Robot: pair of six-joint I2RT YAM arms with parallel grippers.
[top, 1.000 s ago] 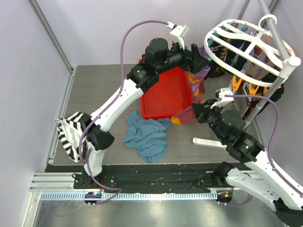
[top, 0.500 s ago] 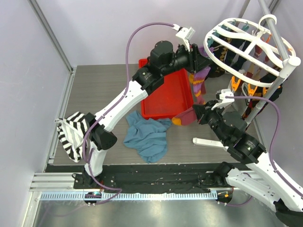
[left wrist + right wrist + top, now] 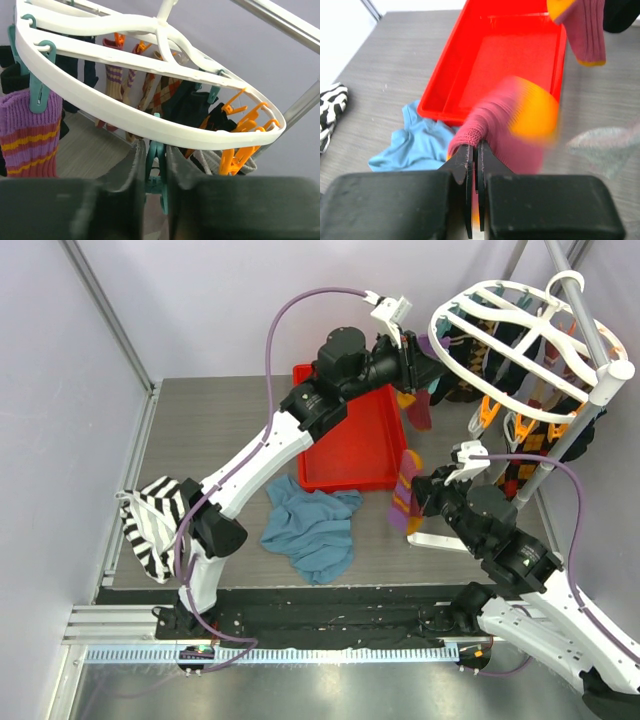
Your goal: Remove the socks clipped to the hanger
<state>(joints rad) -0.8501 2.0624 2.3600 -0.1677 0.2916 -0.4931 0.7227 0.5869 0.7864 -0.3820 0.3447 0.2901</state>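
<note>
Overhead, the large white plastic oval hanger point(image 3: 100, 102) hangs over the far right of the counter point(image 3: 200, 430), with striped and argyle socks point(image 3: 27, 135) clipped beneath. The left hand point(image 3: 156, 170) pinches its teal clip point(image 3: 155, 150); the right hand point(image 3: 475, 155) pinches a loose pink, orange-toed sock point(image 3: 495, 120).

White oval hanger point(image 3: 100, 102), striped, argyle, dark socks point(image 3: 27, 135) clipped beneath, pink-orange sock point(image 3: 405, 495) detached, dangling

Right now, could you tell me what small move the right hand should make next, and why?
Probably swing the right hand toward the red tray and release: it is shut on a pink-and-orange sock that hangs clear of the hanger, just beside the tray.
</note>
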